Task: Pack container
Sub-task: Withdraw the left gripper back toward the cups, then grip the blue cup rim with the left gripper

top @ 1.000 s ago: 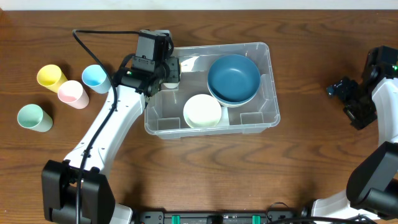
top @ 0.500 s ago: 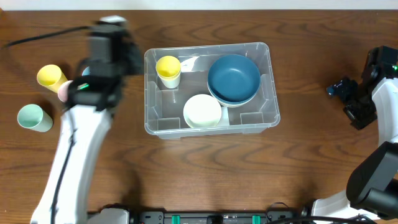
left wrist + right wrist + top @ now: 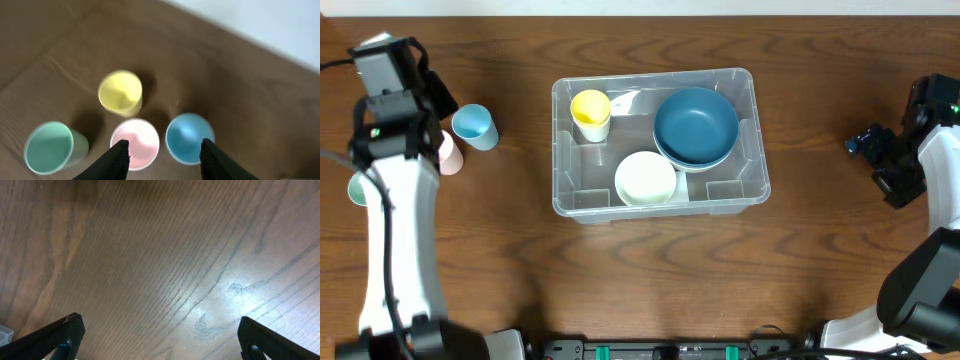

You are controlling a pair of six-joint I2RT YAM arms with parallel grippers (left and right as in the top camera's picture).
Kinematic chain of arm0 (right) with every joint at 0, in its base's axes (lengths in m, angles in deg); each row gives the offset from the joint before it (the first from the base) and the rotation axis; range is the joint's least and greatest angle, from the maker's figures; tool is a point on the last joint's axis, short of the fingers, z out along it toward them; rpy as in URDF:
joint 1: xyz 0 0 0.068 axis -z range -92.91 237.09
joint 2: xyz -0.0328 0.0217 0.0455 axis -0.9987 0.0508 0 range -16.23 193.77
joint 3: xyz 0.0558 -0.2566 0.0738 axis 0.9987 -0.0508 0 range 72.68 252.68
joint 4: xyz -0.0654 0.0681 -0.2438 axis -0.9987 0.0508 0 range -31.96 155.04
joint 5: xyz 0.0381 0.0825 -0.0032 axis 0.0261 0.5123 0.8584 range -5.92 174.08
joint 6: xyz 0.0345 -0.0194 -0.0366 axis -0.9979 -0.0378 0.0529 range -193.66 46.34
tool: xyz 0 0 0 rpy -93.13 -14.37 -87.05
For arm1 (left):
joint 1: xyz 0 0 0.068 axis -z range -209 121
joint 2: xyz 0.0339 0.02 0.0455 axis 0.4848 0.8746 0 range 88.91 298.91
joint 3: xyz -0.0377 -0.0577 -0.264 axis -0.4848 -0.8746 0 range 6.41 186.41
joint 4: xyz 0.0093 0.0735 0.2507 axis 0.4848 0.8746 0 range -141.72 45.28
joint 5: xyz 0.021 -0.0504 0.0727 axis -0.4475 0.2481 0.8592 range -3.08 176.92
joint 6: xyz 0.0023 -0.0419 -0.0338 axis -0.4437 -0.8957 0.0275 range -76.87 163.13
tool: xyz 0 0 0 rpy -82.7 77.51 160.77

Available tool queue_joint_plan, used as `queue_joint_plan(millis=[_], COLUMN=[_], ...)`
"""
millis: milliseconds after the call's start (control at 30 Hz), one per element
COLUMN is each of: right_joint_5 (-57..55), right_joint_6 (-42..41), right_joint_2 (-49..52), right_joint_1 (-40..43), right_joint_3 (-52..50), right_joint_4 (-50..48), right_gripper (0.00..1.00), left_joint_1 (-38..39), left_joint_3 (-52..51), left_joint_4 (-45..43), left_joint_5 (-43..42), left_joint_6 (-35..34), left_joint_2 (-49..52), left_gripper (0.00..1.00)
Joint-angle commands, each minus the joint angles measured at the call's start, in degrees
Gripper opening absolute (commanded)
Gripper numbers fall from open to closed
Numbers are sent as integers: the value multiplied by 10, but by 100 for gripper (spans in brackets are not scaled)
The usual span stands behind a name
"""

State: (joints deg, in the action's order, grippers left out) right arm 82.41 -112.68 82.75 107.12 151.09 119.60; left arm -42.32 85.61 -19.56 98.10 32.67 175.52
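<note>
The clear container [image 3: 565,200] sits mid-table and holds a yellow cup [image 3: 590,112], a blue bowl [image 3: 695,125] and a white bowl [image 3: 645,178]. My left gripper [image 3: 405,75] is far left of the container, above a cluster of cups. In the left wrist view its gripper [image 3: 165,150] is open and empty. Below it stand a yellow cup [image 3: 120,93], a green cup [image 3: 50,147], a pink cup [image 3: 135,144] and a blue cup [image 3: 189,137]. My right gripper [image 3: 880,160] is open at the right edge, over bare wood [image 3: 160,330].
In the overhead view the blue cup [image 3: 475,127] stands free, while my left arm partly covers the pink cup [image 3: 448,155] and the green cup [image 3: 355,188]. A pale wall runs along the table's far edge [image 3: 260,25].
My left arm has swung from the container's left end out to the far left, leaving a yellow cup standing in the container. Its jaws have opened. The right arm has not moved.
</note>
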Motion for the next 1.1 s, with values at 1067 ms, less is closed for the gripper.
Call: queue_joint_plan(millis=[1067], right_joint_5=[-2], right_joint_6=[-8], right_joint_2=[-1], right_joint_1=[2], right_joint_3=[2], right_joint_4=[0], right_gripper=[99], left_joint_1=[53], left_joint_3=[-2], left_joint_4=[-31], left_joint_5=[-65], left_joint_6=[232], left_joint_2=[199], left_gripper=[48])
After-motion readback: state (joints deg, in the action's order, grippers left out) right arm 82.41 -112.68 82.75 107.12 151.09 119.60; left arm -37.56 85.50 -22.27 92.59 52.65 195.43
